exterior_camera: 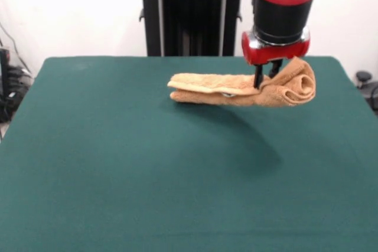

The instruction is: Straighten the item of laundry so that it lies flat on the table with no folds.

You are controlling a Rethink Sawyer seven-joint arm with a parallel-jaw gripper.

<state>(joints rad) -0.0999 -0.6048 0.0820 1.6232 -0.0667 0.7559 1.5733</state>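
The gripper (267, 77) is closed on the towel (242, 90), pinching it near its right end, at about two o'clock from the bench (118, 175) centre. The towel hangs bunched and doubled, seemingly clear of the bench, its shadow below it. The pinch looks to take several layers at once, so pulling may drag the whole bundle and leave the folds in. The thick cloth could also slip free, or be carried over the far edge. Count: one towel, one gripper, one bench.
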